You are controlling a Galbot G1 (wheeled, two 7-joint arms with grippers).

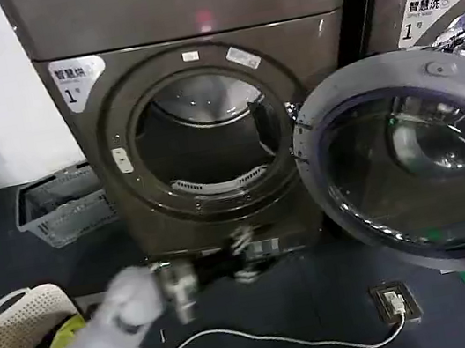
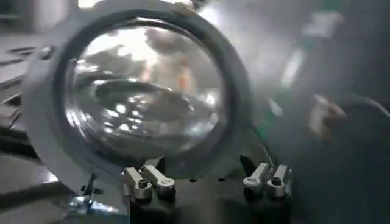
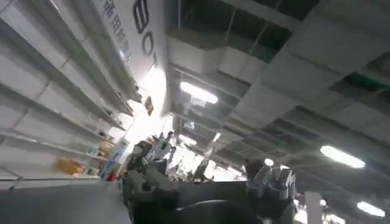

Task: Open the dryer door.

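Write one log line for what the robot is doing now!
dryer door: swung wide open | drum: empty as seen | left gripper: open, low before dryer, holding nothing | right gripper: pointing at ceiling

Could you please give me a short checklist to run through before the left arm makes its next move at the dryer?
1. Dryer door swung open to the right of the drum: ok.
2. Drum opening unobstructed, nothing hanging in it: ok.
3. Left gripper free of the door, low in front of the dryer base: ok; its fingers stand apart with nothing between them.
4. White cable on the floor close under the left arm: not ok, watch for snagging.
5. Grey basket stands left of the arm's path: ok; cream hamper is partly under the left forearm: not ok.
6. Right gripper pointing up at the ceiling, fingers: cannot tell.
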